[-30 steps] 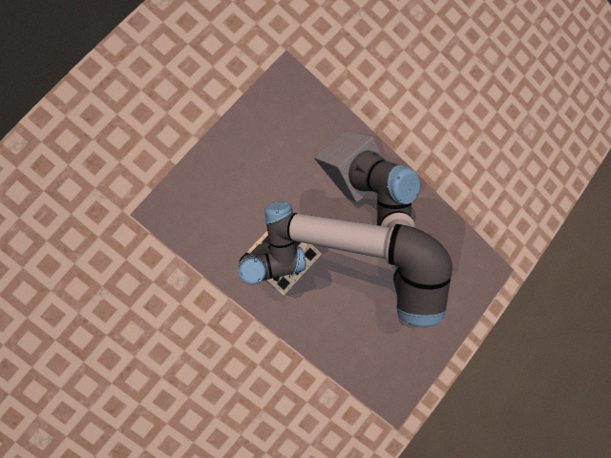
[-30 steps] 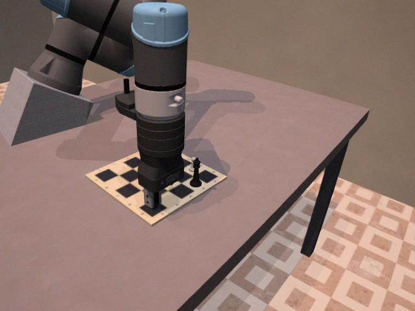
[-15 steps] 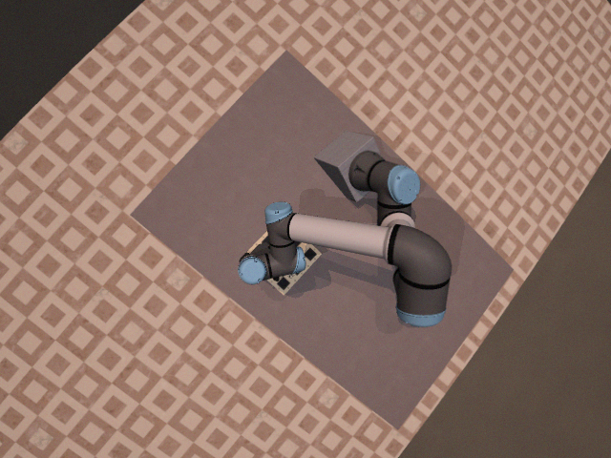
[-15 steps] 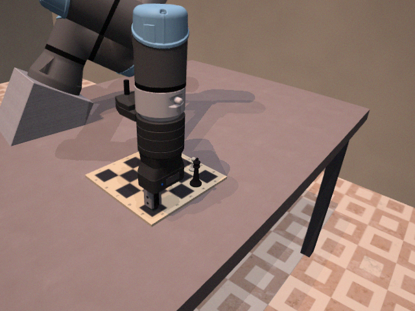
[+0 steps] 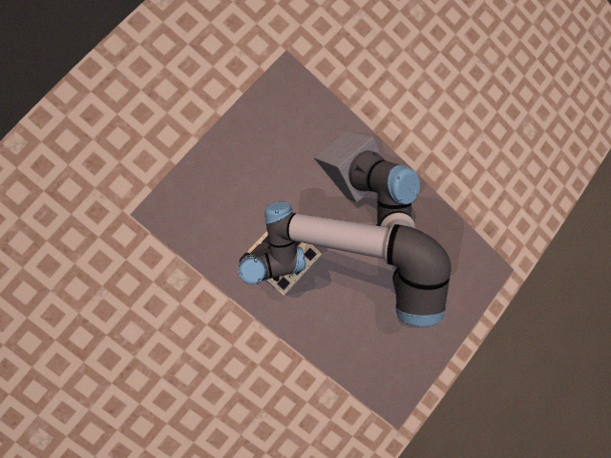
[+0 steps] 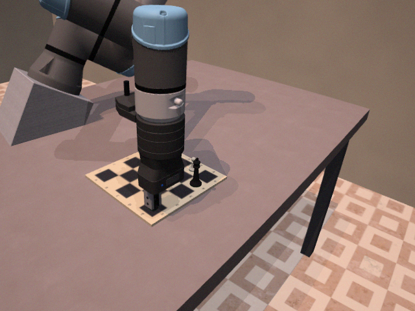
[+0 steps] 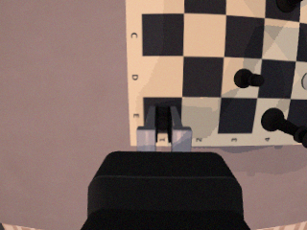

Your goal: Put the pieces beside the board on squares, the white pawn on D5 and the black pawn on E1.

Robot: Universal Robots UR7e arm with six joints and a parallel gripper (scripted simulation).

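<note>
Elbow of the arm (image 5: 422,256) (image 6: 160,67) rides nearest the camera in the top view, forearm reaching across to a wrist that covers most of the board (image 5: 284,291) (image 6: 100,181) (image 7: 136,96); pieces hidden there. Grey mounting block (image 5: 345,148) (image 6: 50,110) on the table (image 5: 237,148) (image 6: 83,251) (image 7: 62,96). Exterior view: gripper (image 6: 152,208) (image 7: 162,117) points down at the near corner square, one finger plate plain to see, body upright above. Black king (image 6: 196,177) (image 7: 273,119) upright towards the right-hand corner, white pawn (image 6: 192,164) (image 7: 305,80) partly behind it. Black device with a short stick (image 6: 125,105) beyond the board, partly behind the arm. Wrist view: fingers over E1, drawn in to a narrow gap and closed on the black pawn, its outline hard to part from the dark pads and dark square; base contact cannot be told. Second black pawn (image 7: 244,78) stands on D3, king on E4, another black piece (image 7: 287,4) on B4, cut by the frame. White pawn's edge shows at D5, rest out of frame; full base placement cannot be judged.
</note>
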